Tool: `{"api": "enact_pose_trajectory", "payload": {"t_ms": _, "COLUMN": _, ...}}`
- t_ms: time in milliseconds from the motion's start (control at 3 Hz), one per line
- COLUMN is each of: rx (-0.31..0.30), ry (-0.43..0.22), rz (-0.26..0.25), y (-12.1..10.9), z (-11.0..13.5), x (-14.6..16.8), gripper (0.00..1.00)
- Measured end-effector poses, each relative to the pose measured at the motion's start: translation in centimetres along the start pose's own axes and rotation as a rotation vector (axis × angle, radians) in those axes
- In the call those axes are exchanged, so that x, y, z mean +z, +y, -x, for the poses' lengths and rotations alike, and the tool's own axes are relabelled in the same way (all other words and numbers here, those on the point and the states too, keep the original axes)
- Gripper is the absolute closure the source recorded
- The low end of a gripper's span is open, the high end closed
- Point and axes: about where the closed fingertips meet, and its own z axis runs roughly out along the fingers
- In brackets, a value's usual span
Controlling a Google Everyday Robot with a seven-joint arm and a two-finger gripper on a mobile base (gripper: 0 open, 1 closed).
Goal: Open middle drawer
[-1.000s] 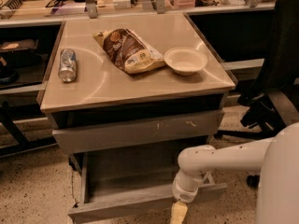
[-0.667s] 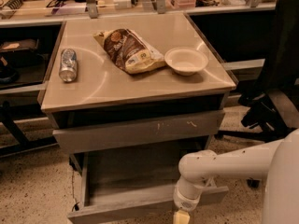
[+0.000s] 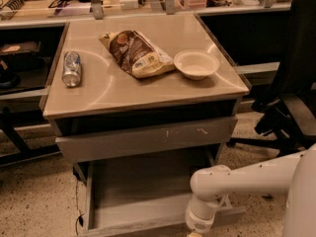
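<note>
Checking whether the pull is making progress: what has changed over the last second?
The gripper, at the picture's bottom edge by the front of the middle drawer, has drawn back toward the camera, and that drawer has slid a little further out. The can, bag, bowl and scratched drawer front stayed put.

Desk (image 3: pixel 123 90) top glossy beige; on it silver can (image 3: pixel 72 68), brown-and-cream bag (image 3: pixel 136 53), cream bowl (image 3: pixel 196 64). Under desk: grey front (image 3: pixel 148 138) with white scratches, then plain grey middle drawer (image 3: pixel 133 191). White arm (image 3: pixel 247 177); tan pincer (image 3: pixel 193 233) low before desk.
</note>
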Motion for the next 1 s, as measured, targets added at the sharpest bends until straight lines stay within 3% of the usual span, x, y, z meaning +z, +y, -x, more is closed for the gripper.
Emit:
{"api": "enact_pose_trajectory", "payload": {"t_ms": 333, "rx": 0.003, "ry": 0.004, "rz": 0.010, "y": 0.7, "z": -0.3, "x": 0.0, "gripper": 0.00}}
{"api": "enact_pose_trajectory", "payload": {"t_ms": 1000, "rx": 0.058, "ry": 0.008, "rz": 0.047, "y": 5.6, "z": -3.2, "x": 0.6, "gripper": 0.00}}
